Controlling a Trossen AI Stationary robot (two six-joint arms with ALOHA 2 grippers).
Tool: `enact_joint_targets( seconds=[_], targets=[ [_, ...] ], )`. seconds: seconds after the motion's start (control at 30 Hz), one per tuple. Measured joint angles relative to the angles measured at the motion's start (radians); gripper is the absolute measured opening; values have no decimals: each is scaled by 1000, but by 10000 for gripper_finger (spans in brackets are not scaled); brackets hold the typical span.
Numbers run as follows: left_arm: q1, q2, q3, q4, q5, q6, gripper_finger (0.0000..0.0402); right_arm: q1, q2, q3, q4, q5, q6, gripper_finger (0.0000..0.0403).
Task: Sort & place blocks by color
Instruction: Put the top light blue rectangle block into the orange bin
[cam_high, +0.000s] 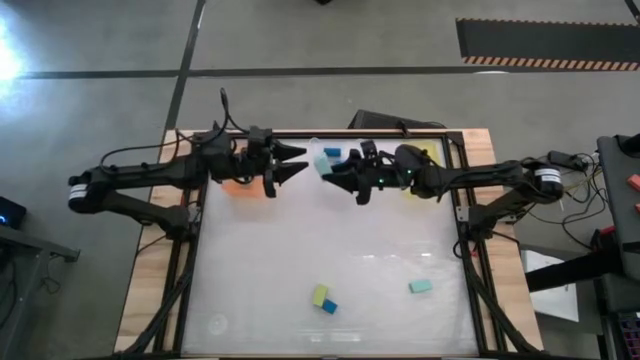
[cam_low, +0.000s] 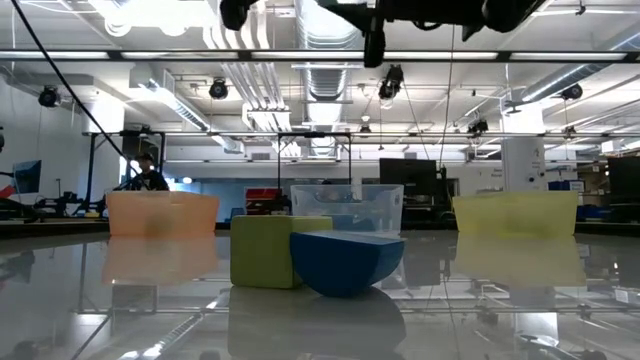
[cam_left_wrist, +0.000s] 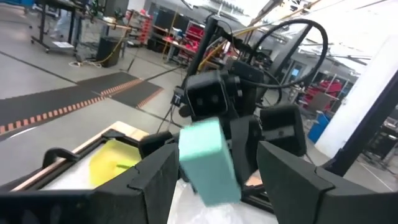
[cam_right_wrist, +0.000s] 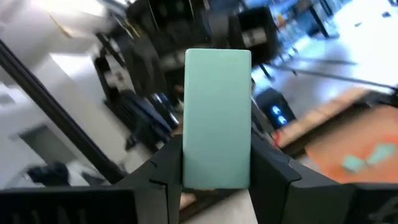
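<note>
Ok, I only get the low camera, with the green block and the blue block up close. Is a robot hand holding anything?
Observer: Yes. The right hand is shut on a pale teal block, over the far end of the table.
Operator: What's the other hand doing?
Observer: The left hand is open and empty, pointing at that block from close by.
Operator: Are there any blocks I can't see?
Observer: A second teal block lies alone on the table, near your two, toward the right arm's side.
</note>
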Motion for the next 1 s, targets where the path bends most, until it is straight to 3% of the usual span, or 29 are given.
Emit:
enact_joint_targets(
  seconds=[0.13, 0.6, 1.0],
  targets=[
    [-5, 24, 0, 31, 2, -1, 201, 0, 10, 0, 75, 29, 31, 121],
    [-4, 153, 1, 258, -9, -79, 201, 0, 13, -1, 77, 54, 9, 121],
    [-4, 167, -1, 252, -4, -83, 201, 2, 12, 1, 131, 49, -63, 121]
  ],
)
